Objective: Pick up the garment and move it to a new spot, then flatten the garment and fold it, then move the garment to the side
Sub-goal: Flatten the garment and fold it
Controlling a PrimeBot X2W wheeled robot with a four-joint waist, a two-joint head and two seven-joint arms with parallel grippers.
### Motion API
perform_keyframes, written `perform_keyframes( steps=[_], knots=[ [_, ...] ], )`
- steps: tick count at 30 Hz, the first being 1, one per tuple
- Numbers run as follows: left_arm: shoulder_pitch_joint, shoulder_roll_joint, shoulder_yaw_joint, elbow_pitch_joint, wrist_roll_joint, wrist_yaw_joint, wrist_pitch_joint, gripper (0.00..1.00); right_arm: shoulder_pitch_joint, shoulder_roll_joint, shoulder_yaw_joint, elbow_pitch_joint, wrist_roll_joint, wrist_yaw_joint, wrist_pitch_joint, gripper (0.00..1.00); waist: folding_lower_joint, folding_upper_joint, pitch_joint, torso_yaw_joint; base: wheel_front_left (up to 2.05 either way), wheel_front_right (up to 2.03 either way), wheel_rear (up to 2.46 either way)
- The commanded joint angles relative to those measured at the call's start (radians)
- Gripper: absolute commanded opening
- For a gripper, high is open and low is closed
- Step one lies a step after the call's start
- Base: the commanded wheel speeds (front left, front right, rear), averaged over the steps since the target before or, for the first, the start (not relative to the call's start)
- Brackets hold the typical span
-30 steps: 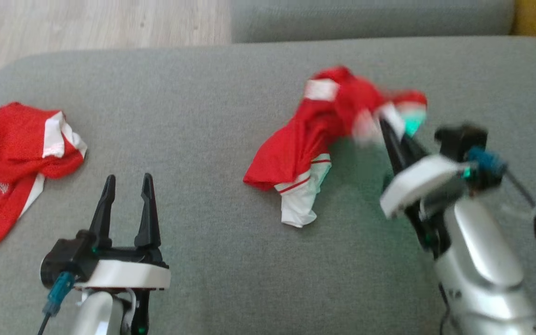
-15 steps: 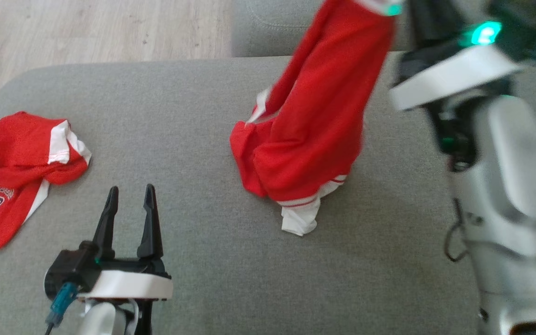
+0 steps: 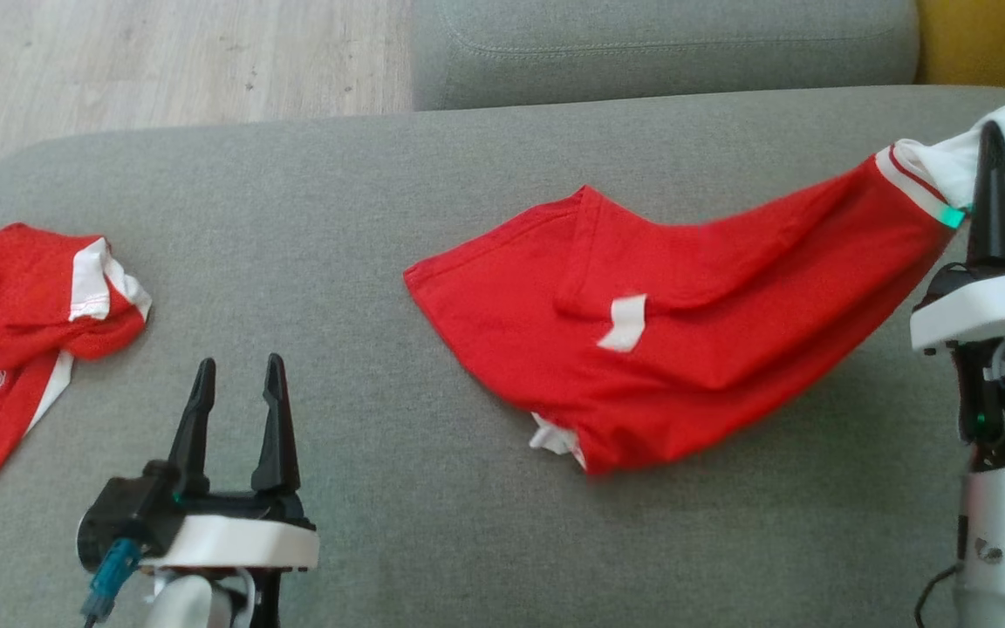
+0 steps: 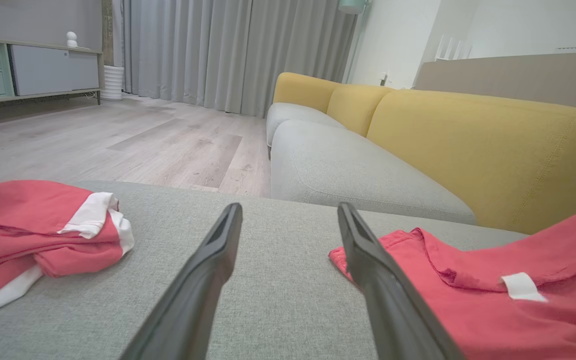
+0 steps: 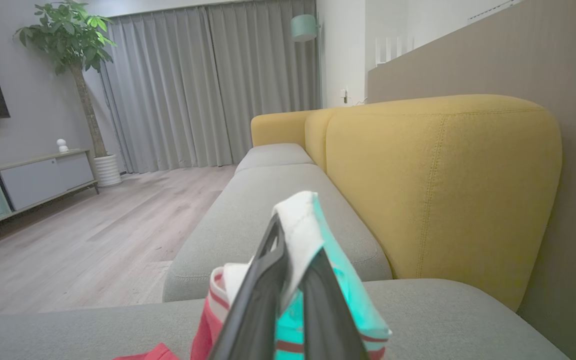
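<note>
The red garment with white trim stretches across the grey sofa seat, its left part lying on the cushion and its right end lifted. My right gripper is shut on that white-trimmed end at the far right. In the right wrist view the white cloth is pinched between the dark fingers. My left gripper stands open at the lower left, empty, well left of the garment. In the left wrist view the garment lies to the right of the open fingers.
A second red jersey with the number 23 lies crumpled at the seat's left edge. The grey seat ends at wooden floor on the far left. A yellow sofa back rises on the right.
My right gripper has lifted the garment from its crumpled heap, swung it up, then pulled it out to the right, so it now lies stretched. The left gripper stayed put. The camera shifted slightly.
</note>
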Motion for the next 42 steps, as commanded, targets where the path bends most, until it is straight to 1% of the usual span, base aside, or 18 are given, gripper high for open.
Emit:
perform_keyframes(
  steps=[1,6,11,12,14,18,21,24,25,26,30,33,38,42],
  knots=[
    [-0.026,0.002,0.034,-0.034,0.008,-0.008,-0.010,1.00,-0.013,0.000,0.028,-0.049,-0.009,-0.001,0.012,0.00,0.0001,-0.0001,-0.001,0.000,0.00,0.00,0.00],
    [-0.031,-0.001,0.029,-0.030,0.008,-0.011,-0.010,1.00,-0.017,0.001,0.064,-0.083,0.005,-0.001,0.030,0.00,0.0001,-0.0001,-0.001,0.008,0.00,0.00,0.00],
    [-0.043,-0.004,0.025,-0.031,0.007,-0.014,-0.010,1.00,-0.121,0.001,0.128,-0.080,-0.004,-0.001,0.062,0.00,0.0001,-0.0001,0.016,0.027,0.00,0.00,0.00],
    [-0.043,-0.004,0.025,-0.031,0.007,-0.014,-0.010,1.00,-0.121,0.001,0.128,-0.080,-0.004,-0.001,0.062,0.00,0.0001,-0.0001,0.016,0.027,0.00,0.00,0.00],
    [-0.053,-0.005,0.020,-0.033,0.007,-0.014,-0.010,1.00,-0.188,0.001,0.152,-0.039,-0.005,-0.001,0.075,0.00,0.0001,-0.0001,0.031,0.042,0.00,0.00,0.00],
    [-0.081,-0.008,0.005,-0.036,0.005,-0.016,-0.010,1.00,-0.343,0.001,0.184,0.097,0.022,-0.001,0.077,0.00,0.0001,-0.0001,0.069,0.089,0.00,0.00,0.00],
    [-0.099,-0.010,-0.006,-0.038,0.002,-0.017,-0.010,1.00,-0.456,0.001,0.187,0.210,0.032,-0.001,0.044,0.00,0.0001,-0.0001,0.099,0.131,0.00,0.00,0.00],
    [-0.115,-0.012,-0.016,-0.035,-0.002,-0.018,-0.010,1.00,-0.531,0.001,0.170,0.329,0.033,-0.001,-0.001,0.00,0.0001,-0.0001,0.124,0.169,0.00,0.00,0.00],
    [-0.119,-0.012,-0.019,-0.032,-0.003,-0.019,-0.010,1.00,-0.542,0.001,0.169,0.375,0.028,-0.001,-0.004,0.44,0.0001,-0.0001,0.129,0.179,0.00,0.00,0.00],
    [-0.123,-0.012,-0.022,-0.030,-0.004,-0.019,-0.010,1.00,-0.548,0.001,0.167,0.418,0.023,-0.001,-0.007,1.00,0.0001,-0.0001,0.132,0.187,0.00,0.00,0.00],
    [-0.127,-0.013,-0.025,-0.022,-0.008,-0.020,-0.010,1.00,-0.532,-0.009,0.189,0.554,-0.012,-0.001,-0.008,1.00,0.0001,-0.0001,0.131,0.196,0.00,0.00,0.00],
    [-0.119,-0.014,-0.015,-0.019,-0.006,-0.019,-0.010,1.00,-0.495,-0.023,0.193,0.604,-0.032,-0.001,-0.024,1.00,0.0001,-0.0001,0.115,0.177,0.00,0.00,0.00],
    [-0.093,-0.013,0.009,-0.019,0.003,-0.019,-0.010,1.00,-0.387,-0.032,0.201,0.587,-0.064,-0.001,-0.049,1.00,0.0001,-0.0001,0.069,0.115,0.00,0.00,0.00],
    [-0.066,-0.009,0.030,-0.022,0.006,-0.020,-0.010,1.00,-0.265,-0.026,0.182,0.531,-0.064,-0.001,-0.006,1.00,0.0001,-0.0001,0.038,0.062,0.00,0.00,0.00]
  ],
)
